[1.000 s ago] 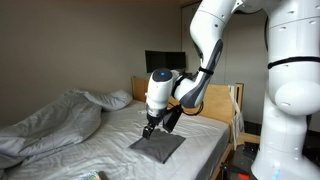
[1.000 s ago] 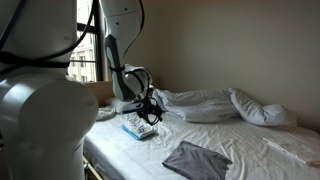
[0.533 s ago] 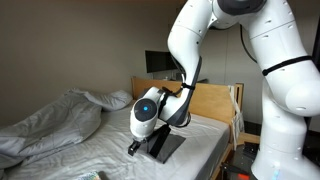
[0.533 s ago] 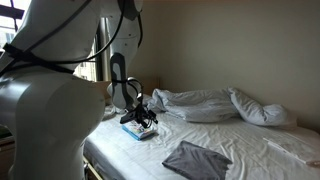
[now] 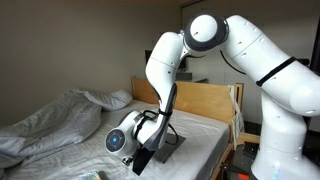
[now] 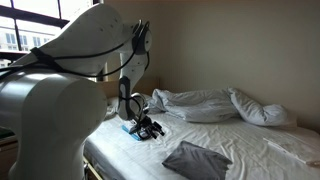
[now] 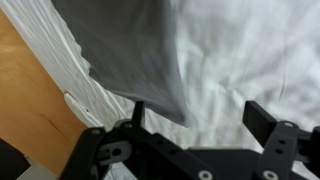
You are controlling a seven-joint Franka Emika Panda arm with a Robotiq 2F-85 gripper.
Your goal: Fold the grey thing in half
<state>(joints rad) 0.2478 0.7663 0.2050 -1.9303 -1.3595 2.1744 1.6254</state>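
Our hand (image 7: 197, 118) hangs open; the flat grey fabric cloth (image 7: 130, 45) lies just ahead, its near corner on the bed, clear of the jaws.

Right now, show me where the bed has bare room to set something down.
Bare sheet lies between the grey cloth and the crumpled duvet, and there is more on the cloth's side away from the gripper. It is crowded around that open gripper, which hangs by a small blue-and-white item.
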